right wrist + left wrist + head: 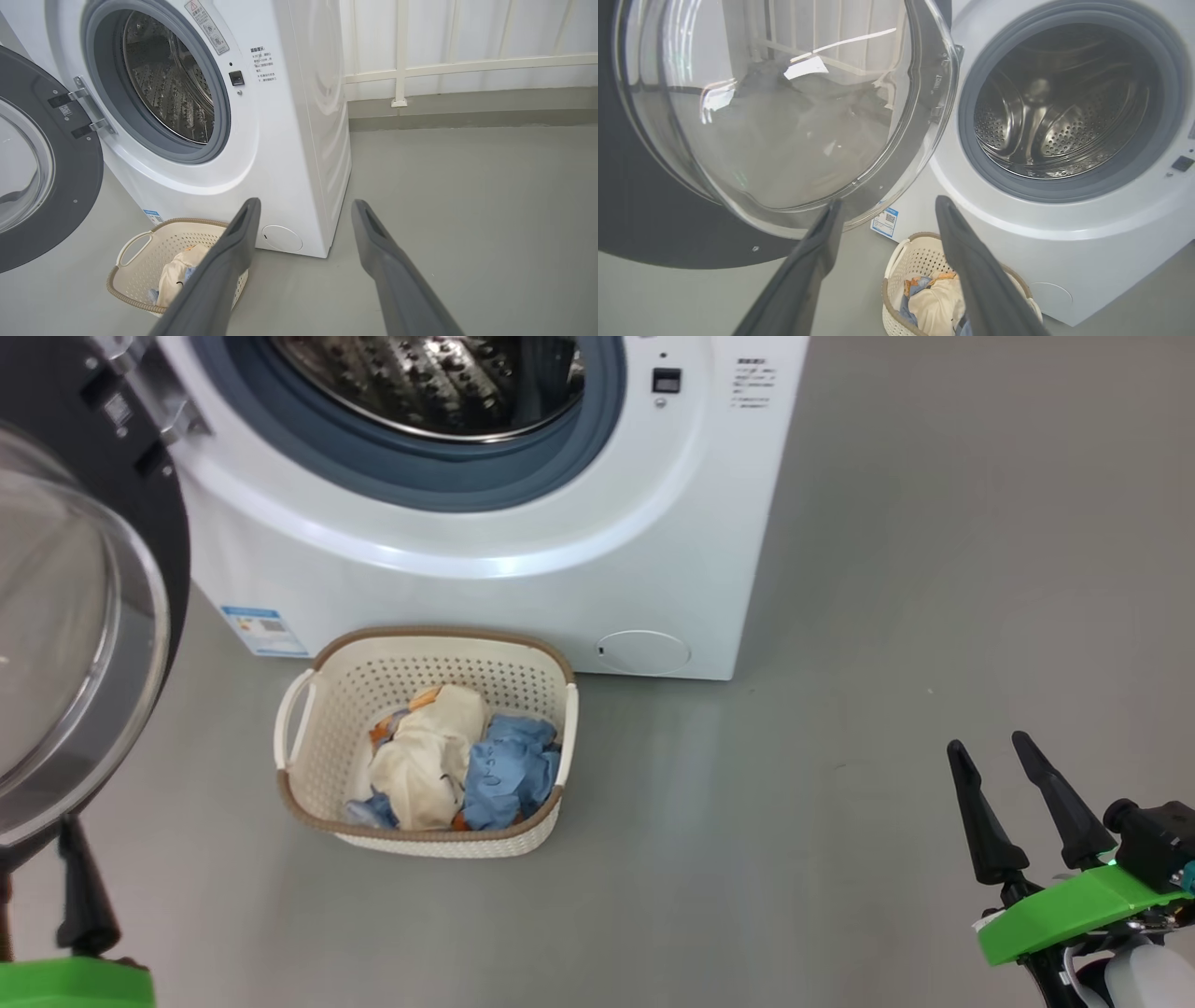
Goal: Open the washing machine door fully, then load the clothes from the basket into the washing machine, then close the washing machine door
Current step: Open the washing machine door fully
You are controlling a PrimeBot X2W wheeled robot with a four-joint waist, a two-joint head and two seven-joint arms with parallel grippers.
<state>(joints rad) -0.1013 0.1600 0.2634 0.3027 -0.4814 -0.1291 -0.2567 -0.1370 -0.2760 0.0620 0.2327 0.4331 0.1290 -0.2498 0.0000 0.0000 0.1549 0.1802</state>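
Our left end effector (886, 207) and right end effector (988, 747) both stand apart, empty. The clothes (448, 756) lie in the basket (425, 637) on the floor before the washing machine (523, 588). Reaching down, we might knock the open washing machine door (84, 644) at near left, swinging it back.

Washing machine (523, 588): glossy white casing, shiny steel drum (1064, 116), matt rubber seal (401, 476). Door (775, 116) bowl clear glass. Basket (439, 845) cream plastic; clothes (439, 756) soft cloth.
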